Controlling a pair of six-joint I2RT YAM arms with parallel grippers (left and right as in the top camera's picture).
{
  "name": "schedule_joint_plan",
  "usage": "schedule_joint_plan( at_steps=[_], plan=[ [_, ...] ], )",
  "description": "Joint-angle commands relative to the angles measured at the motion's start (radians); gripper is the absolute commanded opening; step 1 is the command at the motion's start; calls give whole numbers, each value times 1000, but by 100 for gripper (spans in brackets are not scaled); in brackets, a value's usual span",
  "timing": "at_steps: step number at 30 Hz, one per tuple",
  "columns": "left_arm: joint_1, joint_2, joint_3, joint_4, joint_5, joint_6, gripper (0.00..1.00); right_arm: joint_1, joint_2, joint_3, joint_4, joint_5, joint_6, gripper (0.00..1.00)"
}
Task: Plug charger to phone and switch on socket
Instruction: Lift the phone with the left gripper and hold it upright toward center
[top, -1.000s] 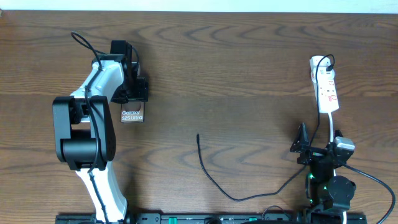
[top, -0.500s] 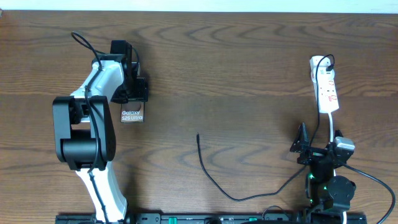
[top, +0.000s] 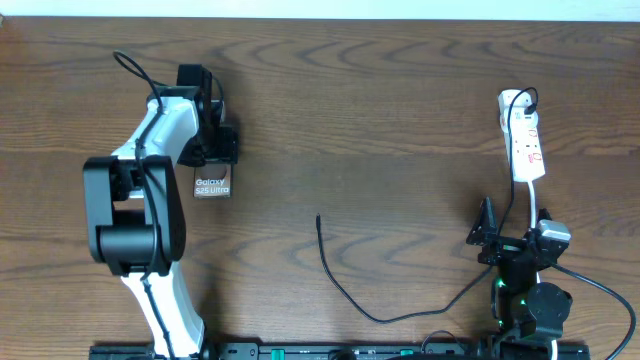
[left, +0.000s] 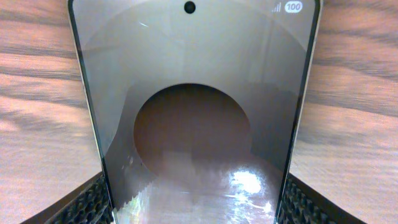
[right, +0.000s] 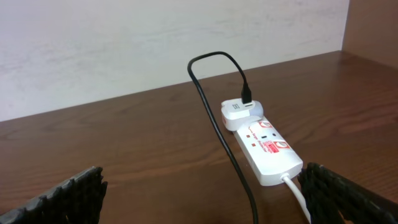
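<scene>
The phone (top: 212, 186) is held just off the wooden table at the left, its "Galaxy S25 Ultra" text showing below my left gripper (top: 207, 160). In the left wrist view the phone (left: 193, 124) fills the frame, and my left gripper (left: 194, 208) has a finger pressed on each long edge. The charger cable (top: 345, 295) curves across the table's middle, its free tip (top: 318, 218) pointing away from the front. The white socket strip (top: 524, 140) lies at the far right. My right gripper (top: 512, 240) is open and empty, just in front of the socket (right: 264, 146).
A white adapter (right: 239, 112) with a black plug sits in the socket's far end; the black cable (right: 217, 124) runs from it toward my right gripper (right: 205, 199). A white cord (right: 298, 193) leaves the near end. A pale wall stands behind the table.
</scene>
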Motion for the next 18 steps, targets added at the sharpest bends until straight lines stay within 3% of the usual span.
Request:
schedule_joint_plan(
  at_steps=[1, 11, 18],
  plan=[
    [5, -131, 16, 1, -9, -5, 7, 8, -6, -1, -4, 11, -11, 99],
    [5, -326, 16, 0, 26, -5, 7, 8, -6, -1, -4, 11, -11, 99],
    [5, -367, 16, -22, 47, -42, 8, 8, -6, -1, -4, 11, -11, 99]
  ],
)
